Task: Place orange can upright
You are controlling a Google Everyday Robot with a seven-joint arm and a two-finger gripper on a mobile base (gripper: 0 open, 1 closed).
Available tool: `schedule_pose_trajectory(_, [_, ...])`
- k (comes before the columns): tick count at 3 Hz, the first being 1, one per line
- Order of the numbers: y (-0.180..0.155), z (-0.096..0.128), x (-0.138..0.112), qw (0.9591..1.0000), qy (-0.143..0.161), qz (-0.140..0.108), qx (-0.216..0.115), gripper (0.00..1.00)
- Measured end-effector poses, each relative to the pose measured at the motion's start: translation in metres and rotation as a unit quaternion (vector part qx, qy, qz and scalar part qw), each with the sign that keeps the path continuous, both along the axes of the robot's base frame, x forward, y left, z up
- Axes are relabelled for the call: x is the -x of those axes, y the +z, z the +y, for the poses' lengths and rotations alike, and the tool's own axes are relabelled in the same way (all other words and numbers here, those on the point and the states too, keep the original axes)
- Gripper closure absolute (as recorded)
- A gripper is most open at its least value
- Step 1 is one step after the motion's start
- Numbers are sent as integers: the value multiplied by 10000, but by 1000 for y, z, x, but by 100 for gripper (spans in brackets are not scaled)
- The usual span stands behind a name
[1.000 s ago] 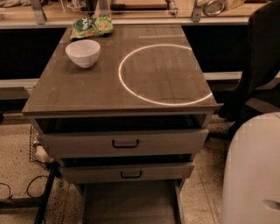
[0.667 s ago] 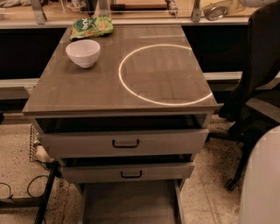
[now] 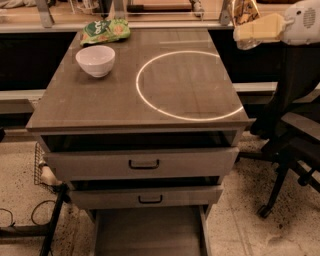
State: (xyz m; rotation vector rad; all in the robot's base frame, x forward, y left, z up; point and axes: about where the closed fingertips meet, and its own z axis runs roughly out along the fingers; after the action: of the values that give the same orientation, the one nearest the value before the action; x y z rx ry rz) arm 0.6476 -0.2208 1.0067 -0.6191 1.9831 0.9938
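Note:
My gripper is at the top right of the camera view, in the air just beyond the table's far right corner. Its pale yellow fingers are shut on the orange can, a small can with mottled orange-brown print and a silver rim. The can is held above the table and touches nothing else. Its top is cut off by the frame edge. The white wrist housing sits to the right of the fingers.
A white bowl stands at the table's back left, with a green snack bag behind it. A white ring marks the right half of the tabletop. Three drawers are below it. A black office chair stands to the right.
The white arm body that filled the lower right has left that corner. The gripper with the can now shows at the top right. The bowl and the bag have not moved.

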Motion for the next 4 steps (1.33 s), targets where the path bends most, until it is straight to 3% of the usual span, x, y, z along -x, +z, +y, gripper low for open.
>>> schedule_pose_trajectory(1, [-19,9,21,9971,573,-492,-89,100])
schedule_pose_trajectory(2, [-36,19,35,9899,927,-1070,-33,100])
schedule_pose_trajectory(3, [-50,30,46,9803,1050,-1668,-133,100])
schedule_pose_trajectory(4, [-64,49,31,9743,742,-2038,-607,100])
